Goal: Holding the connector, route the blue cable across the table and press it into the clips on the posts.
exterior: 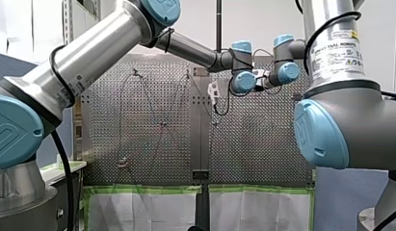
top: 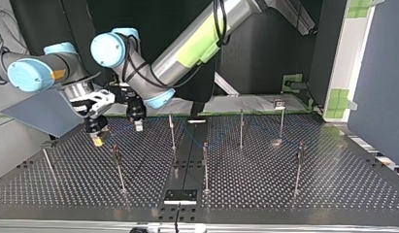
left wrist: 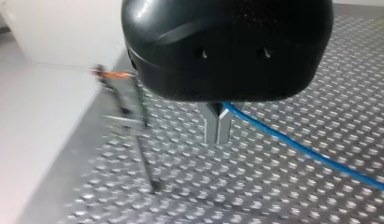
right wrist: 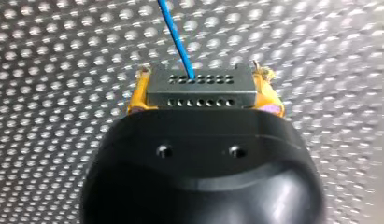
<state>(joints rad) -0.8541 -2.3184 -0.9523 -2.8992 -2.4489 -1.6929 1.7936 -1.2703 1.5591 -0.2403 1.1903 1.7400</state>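
- My right gripper [top: 97, 138]: at the top view's left, over the bench [top: 333, 194]; my left gripper [top: 138, 126] just beside it, toward centre.
- Connector [right wrist: 201, 88]: between my right gripper's jaws; cable [right wrist: 177, 42] runs ahead.
- Posts [top: 205, 165]: upright across the bench.

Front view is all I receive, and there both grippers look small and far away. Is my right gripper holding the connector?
Observer: Yes. In the right wrist view the right gripper has its yellow pads on both sides of the grey connector.
Operator: Where does the blue cable leave it?
Observer: The blue cable leaves the connector's far face and runs straight ahead of the gripper, over the perforated table.
Operator: And my left gripper?
Observer: In the left wrist view the left gripper has its metal fingers together. The cable runs out from beside them, and I cannot tell if they pinch it.
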